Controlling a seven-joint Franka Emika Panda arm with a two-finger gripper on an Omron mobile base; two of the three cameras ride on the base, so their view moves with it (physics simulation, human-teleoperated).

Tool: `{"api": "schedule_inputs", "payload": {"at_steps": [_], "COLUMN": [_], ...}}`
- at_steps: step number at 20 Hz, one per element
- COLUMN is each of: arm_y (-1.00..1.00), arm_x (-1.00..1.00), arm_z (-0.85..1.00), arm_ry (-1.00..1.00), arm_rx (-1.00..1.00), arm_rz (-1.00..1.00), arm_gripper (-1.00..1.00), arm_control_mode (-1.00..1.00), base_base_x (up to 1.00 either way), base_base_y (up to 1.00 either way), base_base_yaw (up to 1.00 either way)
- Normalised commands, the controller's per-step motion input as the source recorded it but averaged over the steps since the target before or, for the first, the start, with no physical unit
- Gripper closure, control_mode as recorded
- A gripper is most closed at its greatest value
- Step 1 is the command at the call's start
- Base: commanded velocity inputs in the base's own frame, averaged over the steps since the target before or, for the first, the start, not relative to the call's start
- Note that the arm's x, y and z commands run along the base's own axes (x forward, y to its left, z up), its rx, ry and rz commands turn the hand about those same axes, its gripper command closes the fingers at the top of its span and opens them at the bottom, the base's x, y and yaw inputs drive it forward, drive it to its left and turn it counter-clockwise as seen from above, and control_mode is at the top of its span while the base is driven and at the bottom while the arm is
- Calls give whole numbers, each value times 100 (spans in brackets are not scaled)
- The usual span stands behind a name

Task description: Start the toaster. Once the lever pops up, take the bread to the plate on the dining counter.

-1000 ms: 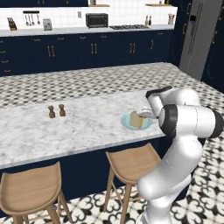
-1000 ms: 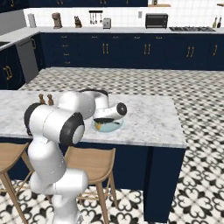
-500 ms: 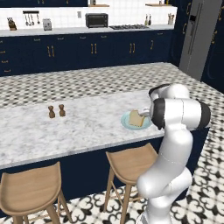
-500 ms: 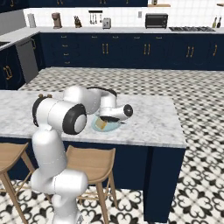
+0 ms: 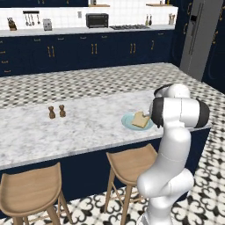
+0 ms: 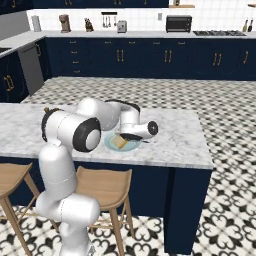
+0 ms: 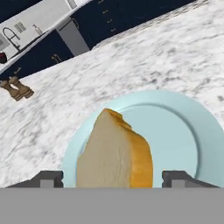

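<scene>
The bread [image 7: 114, 156], a golden-tan slice with a darker crust, rests tilted on the light blue plate [image 7: 183, 131] on the dining counter [image 5: 88, 127]. My gripper [image 7: 113, 178] is open and low over the plate. Its fingertips [image 7: 50, 178] stand wide on either side of the slice, with a gap on each side. From the base I see the bread [image 5: 140, 119] on the plate [image 5: 130, 124] just left of my arm, and the gripper [image 6: 131, 136] at the plate [image 6: 111, 146]. The toaster [image 5: 47, 25] stands on the far wall counter; its lever is too small to see.
Two small brown shakers [image 5: 57, 111] stand on the dining counter to the left of the plate. Wooden stools [image 5: 132, 162] line the counter's near side. A black oven [image 5: 97, 20] sits on the wall counter, and a tall fridge [image 5: 200, 39] is at right.
The gripper has opened and let go of the bread, which now lies on the plate. The arm's elbow has swung upright.
</scene>
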Motion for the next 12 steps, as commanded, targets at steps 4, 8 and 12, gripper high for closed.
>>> {"api": "schedule_inputs", "payload": {"at_steps": [4,8,12], "arm_y": [-17,-3,0], "arm_x": [1,10,2], "arm_z": [0,0,0], "arm_ry": [0,0,1], "arm_rx": [-14,-21,-26], "arm_rz": [-7,-8,-7], "arm_gripper": [-100,-100,-100], "arm_control_mode": [-100,-100,-100], "base_base_x": [0,0,0], "base_base_y": [0,0,0], "base_base_yaw": [0,0,0]}}
